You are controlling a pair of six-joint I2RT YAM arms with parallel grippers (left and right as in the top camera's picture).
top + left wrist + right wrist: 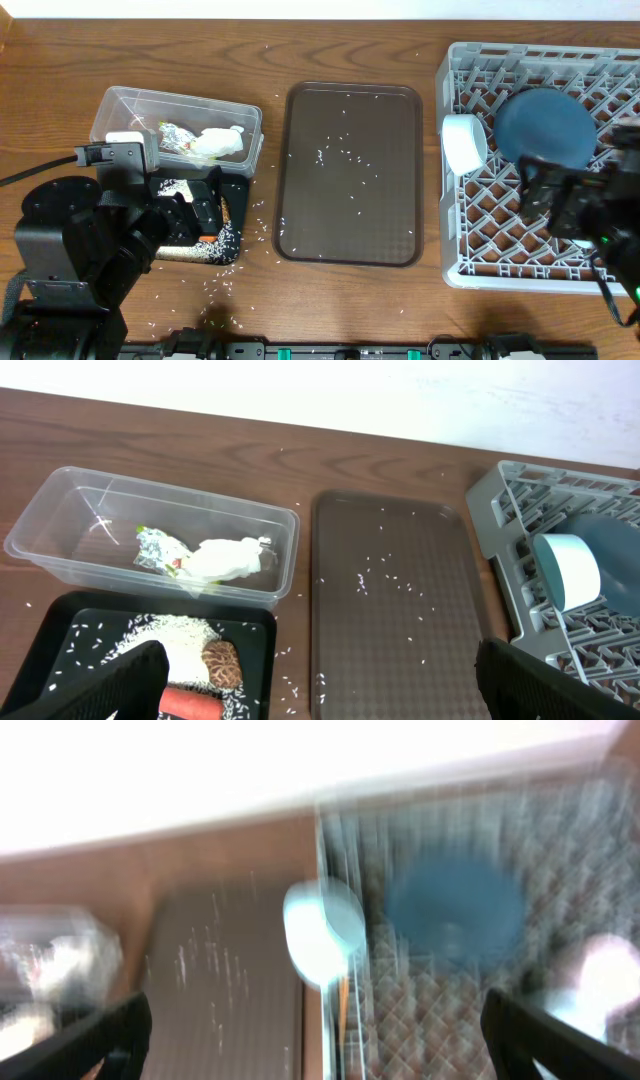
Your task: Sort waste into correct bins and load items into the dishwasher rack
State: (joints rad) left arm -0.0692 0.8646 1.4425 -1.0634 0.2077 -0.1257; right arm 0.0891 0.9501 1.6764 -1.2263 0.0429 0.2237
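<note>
Two grippers were inspected; both stood spread wide with nothing between their fingers. The left gripper (pixel 320 695) hung over the shallow black tray (pixel 50 640), a rigid matte rectangular bin. Directly beneath its fingers lay a heap of white rice (pixel 170 630), a knobbly brown food lump (pixel 222 663) and a smooth orange carrot (pixel 190 705), each touching the next. In my judgement food scraps had been grouped there, apart from dry rubbish. Just ahead of that gripper stood the clear plastic tub (pixel 40 535), thin-walled and glossy, holding the crumpled white tissue (pixel 225 558) beside the crinkled yellow-green snack wrapper (pixel 158 548). To the gripper's right lay the brown serving tray (pixel 400 630), flat and finely textured, with loose rice grains (pixel 365 582) scattered on it, so sorting appeared unfinished. The right gripper (pixel 320 1035) hovered over the grey lattice dishwasher rack (pixel 500 250); its wrist view was blurred. Ahead of it the dark blue round plate (pixel 545 125) rested on the pegs, and ahead to its left the white bowl (pixel 463 140) stood on edge against the rack wall, presumably for draining. Cups and chopsticks could not be made out.
</note>
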